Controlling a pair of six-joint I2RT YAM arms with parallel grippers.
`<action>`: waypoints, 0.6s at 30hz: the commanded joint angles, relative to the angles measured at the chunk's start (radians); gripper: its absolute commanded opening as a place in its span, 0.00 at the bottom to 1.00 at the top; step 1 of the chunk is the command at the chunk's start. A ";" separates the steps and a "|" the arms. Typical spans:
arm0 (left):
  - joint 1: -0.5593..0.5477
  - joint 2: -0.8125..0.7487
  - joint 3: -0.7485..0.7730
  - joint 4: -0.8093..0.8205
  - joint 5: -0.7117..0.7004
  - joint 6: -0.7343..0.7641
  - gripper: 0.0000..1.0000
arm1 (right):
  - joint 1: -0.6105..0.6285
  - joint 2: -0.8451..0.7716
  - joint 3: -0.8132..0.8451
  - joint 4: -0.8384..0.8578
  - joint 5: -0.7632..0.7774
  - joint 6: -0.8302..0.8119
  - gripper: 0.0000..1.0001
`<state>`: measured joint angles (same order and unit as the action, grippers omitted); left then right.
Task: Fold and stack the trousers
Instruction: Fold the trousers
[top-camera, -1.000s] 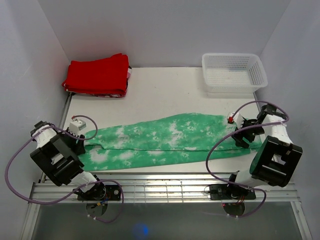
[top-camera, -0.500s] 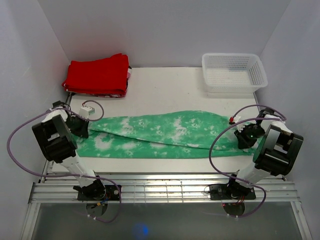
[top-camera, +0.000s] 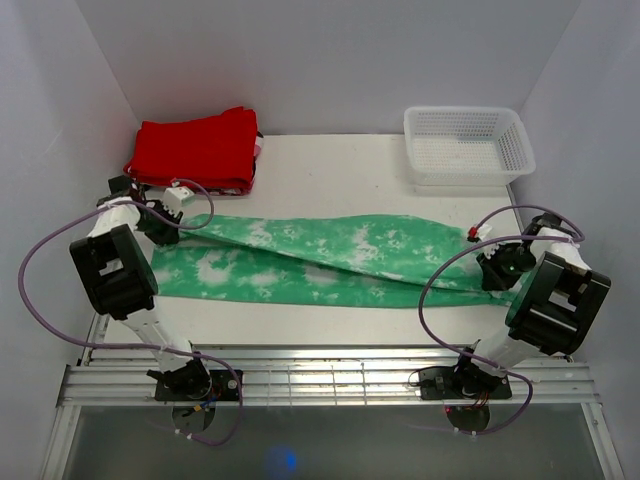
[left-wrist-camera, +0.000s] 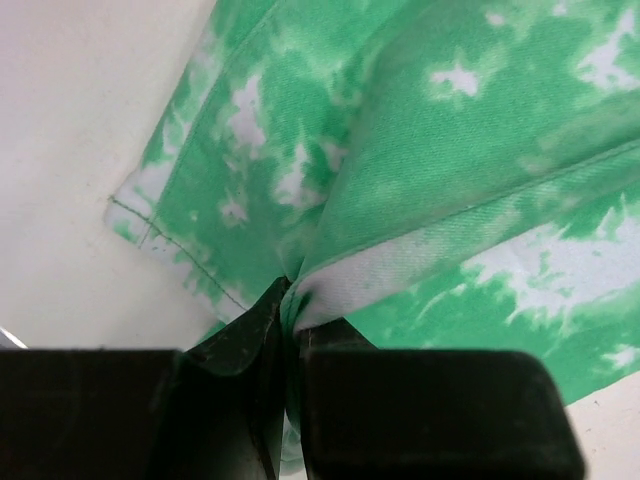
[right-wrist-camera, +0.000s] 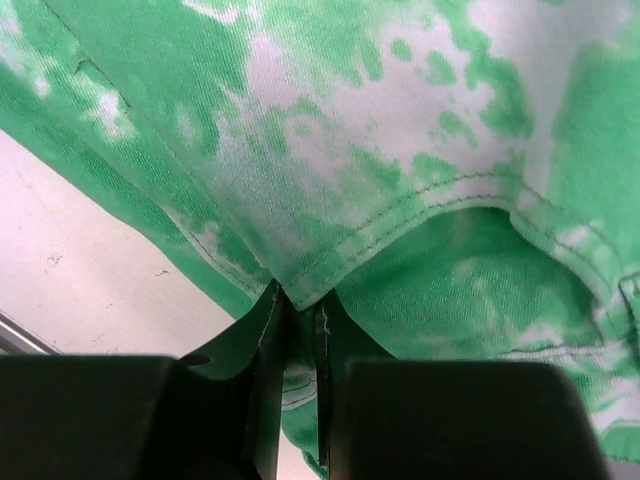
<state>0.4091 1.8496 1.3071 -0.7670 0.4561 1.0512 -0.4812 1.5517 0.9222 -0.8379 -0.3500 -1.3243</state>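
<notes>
The trousers (top-camera: 320, 258), bright green with white tie-dye blotches, lie lengthwise across the table. The upper layer's long edge is pulled toward the far side, so the cloth lies partly doubled. My left gripper (top-camera: 160, 222) is shut on the leg-end edge at the left; in the left wrist view its fingers (left-wrist-camera: 262, 345) pinch a fold of trousers (left-wrist-camera: 420, 160). My right gripper (top-camera: 492, 262) is shut on the waist end at the right. In the right wrist view a stitched hem of the trousers (right-wrist-camera: 360, 170) runs down between the fingertips (right-wrist-camera: 268, 330).
A plain red folded garment (top-camera: 195, 150) lies at the back left, just beyond the left gripper. A white mesh basket (top-camera: 466, 144) stands at the back right. White walls close in both sides, and a slatted metal rail (top-camera: 330, 378) runs along the near edge.
Both grippers closed on the trousers, and the left one carried the upper layer's edge away from the arm bases. The cloth now lies folded over along its length.
</notes>
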 joint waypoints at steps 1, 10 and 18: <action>0.045 -0.113 0.067 0.064 0.010 0.049 0.00 | -0.045 -0.027 0.101 0.042 0.045 -0.041 0.08; 0.123 -0.299 0.046 0.034 0.075 0.216 0.00 | -0.088 -0.025 0.176 -0.035 0.014 -0.090 0.08; 0.327 -0.533 -0.280 -0.160 0.129 0.578 0.00 | -0.102 -0.027 0.142 -0.040 0.039 -0.136 0.08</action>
<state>0.6250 1.3945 1.1488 -0.9028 0.6632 1.4017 -0.5339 1.5509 1.0454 -0.9535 -0.4583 -1.3941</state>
